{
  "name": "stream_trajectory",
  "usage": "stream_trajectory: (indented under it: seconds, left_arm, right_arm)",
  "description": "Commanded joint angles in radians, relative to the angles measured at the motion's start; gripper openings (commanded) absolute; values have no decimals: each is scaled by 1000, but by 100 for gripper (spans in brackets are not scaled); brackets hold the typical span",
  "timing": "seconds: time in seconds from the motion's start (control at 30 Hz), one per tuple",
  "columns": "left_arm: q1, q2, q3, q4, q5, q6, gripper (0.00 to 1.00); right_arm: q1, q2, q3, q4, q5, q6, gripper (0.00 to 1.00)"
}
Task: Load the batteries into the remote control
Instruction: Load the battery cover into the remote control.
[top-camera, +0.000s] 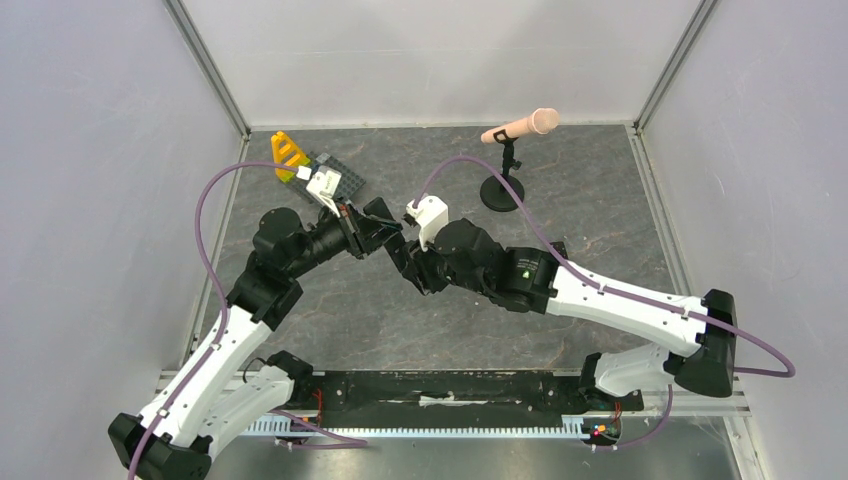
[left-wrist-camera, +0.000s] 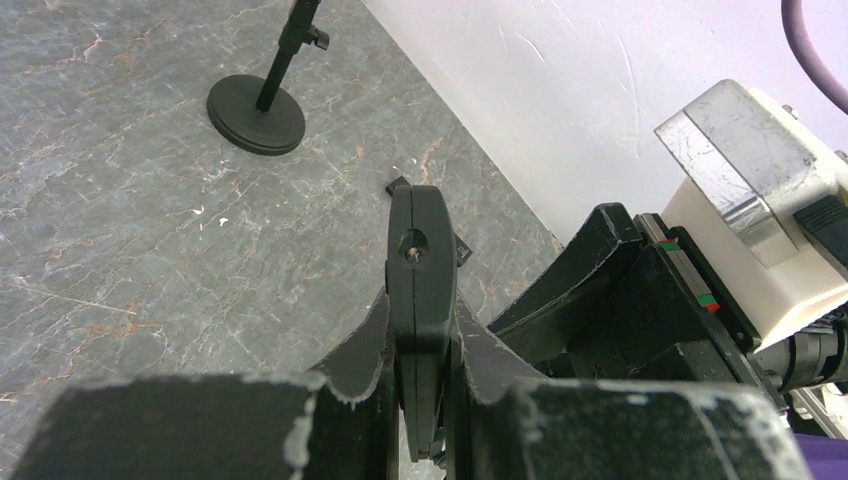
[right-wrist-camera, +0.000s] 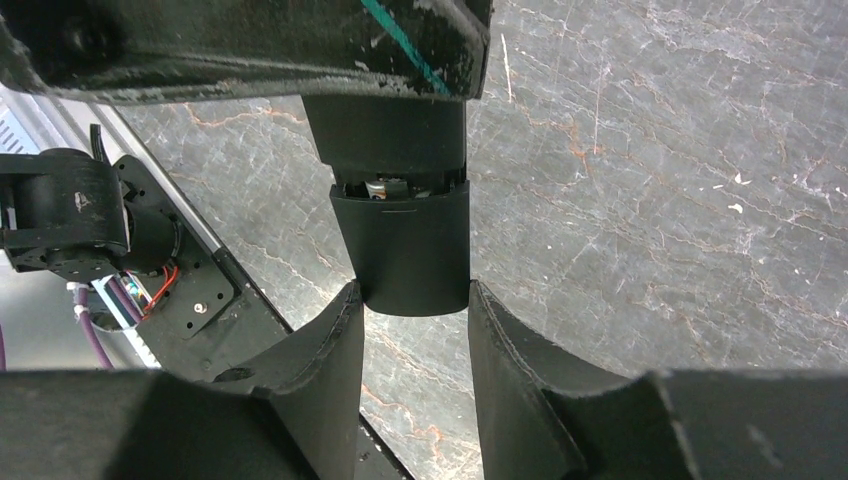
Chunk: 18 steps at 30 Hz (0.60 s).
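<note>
From above, the left hand (top-camera: 383, 228) and the right hand (top-camera: 406, 262) are seen tip to tip over the middle of the table (top-camera: 600, 200). A microphone stand (top-camera: 503, 185) is placed at 1 o'clock of them, and a yellow piece (top-camera: 290, 152) beside a grey plate (top-camera: 338, 182) at 10 o'clock. In the left wrist view, the remote control (left-wrist-camera: 421, 290) is pinched edge-on between the left fingers (left-wrist-camera: 360, 350) and held above the table, its free end pointing to 12 o'clock. In the right wrist view, its cover (right-wrist-camera: 403, 250) is flanked by the right fingers (right-wrist-camera: 325, 370), which are set apart at its width (whether they press on it cannot be told). A narrow gap is seen along the cover's 12 o'clock edge.
</note>
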Motion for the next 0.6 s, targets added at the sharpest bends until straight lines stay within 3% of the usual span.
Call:
stream_trajectory:
  seconds: [0.0,0.57]
  left_arm:
    - [-7,-22,4,42,54,48,2]
    - [-8,-31,-3,38,78,39,2]
  right_arm:
    - [6,10,62,22,8,6,17]
    - [5,69,117,-36,38,30,17]
